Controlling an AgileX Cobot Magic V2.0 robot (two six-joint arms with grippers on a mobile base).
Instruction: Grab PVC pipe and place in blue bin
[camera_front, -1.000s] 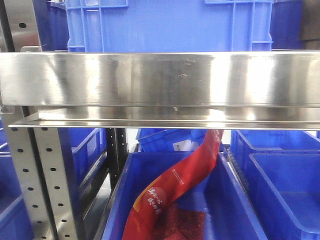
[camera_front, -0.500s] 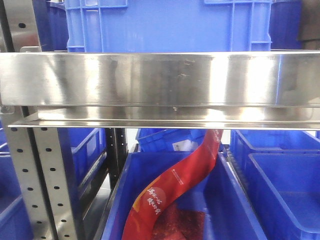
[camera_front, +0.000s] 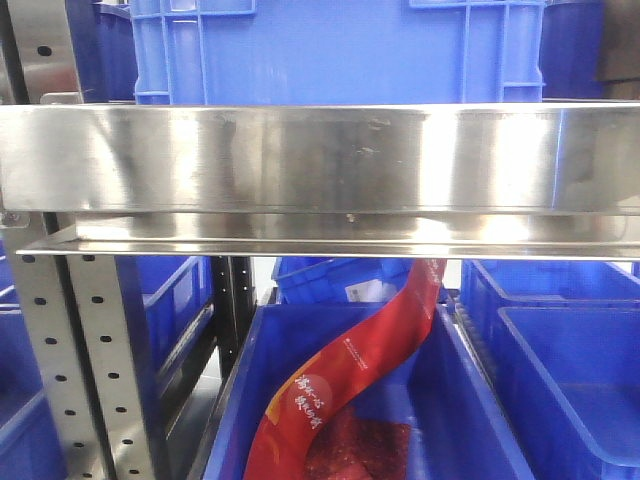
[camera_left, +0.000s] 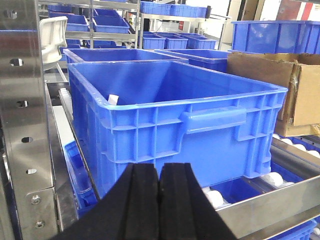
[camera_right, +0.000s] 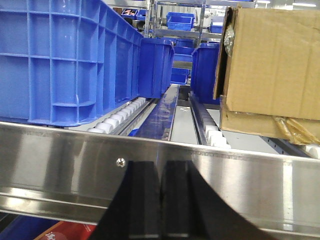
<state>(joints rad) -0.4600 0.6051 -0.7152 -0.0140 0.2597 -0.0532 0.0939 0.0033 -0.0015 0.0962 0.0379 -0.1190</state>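
While both grippers' fingers press together, left (camera_left: 159, 200) and right (camera_right: 161, 200), the lower blue bin (camera_front: 235, 400) holds a red packet (camera_front: 350, 375); nothing has shifted since earlier.

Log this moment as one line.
left gripper: shut, empty, facing blue bin | right gripper: shut, empty, at steel rail | pipe: on rack, ungrabbed

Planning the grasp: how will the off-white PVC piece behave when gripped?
The PVC pipe looks like rigid moulded plastic, so it is probably stiff and light. Its rounded, smooth end might slip in a grasp, or roll if pushed.
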